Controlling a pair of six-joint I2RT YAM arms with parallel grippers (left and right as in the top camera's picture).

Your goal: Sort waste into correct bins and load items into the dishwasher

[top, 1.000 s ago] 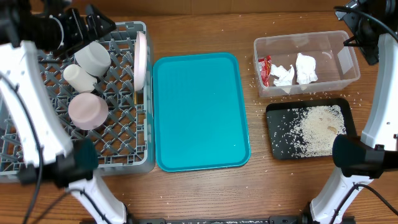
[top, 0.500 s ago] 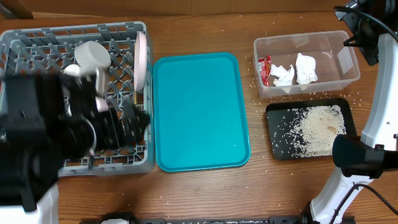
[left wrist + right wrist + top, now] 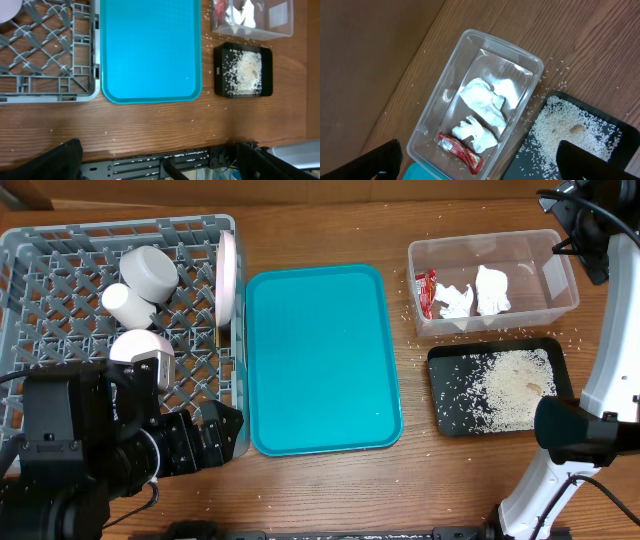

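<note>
Both claws are seen spread and empty: the left claw (image 3: 157, 150) over the near worktop (image 3: 150, 131) edge, the right claw (image 3: 477, 150) above the clear tub (image 3: 502, 46). Napkins (image 3: 482, 102) and a red wrapper (image 3: 461, 151) lie in that tub, rice (image 3: 505, 385) in the black tray (image 3: 438, 420), and cups (image 3: 150, 272) and a plate (image 3: 227, 275) in the grey rack (image 3: 60, 270). Stray grains (image 3: 536, 92) lying on the worktop are judged light and too fine to be pinched singly.
</note>
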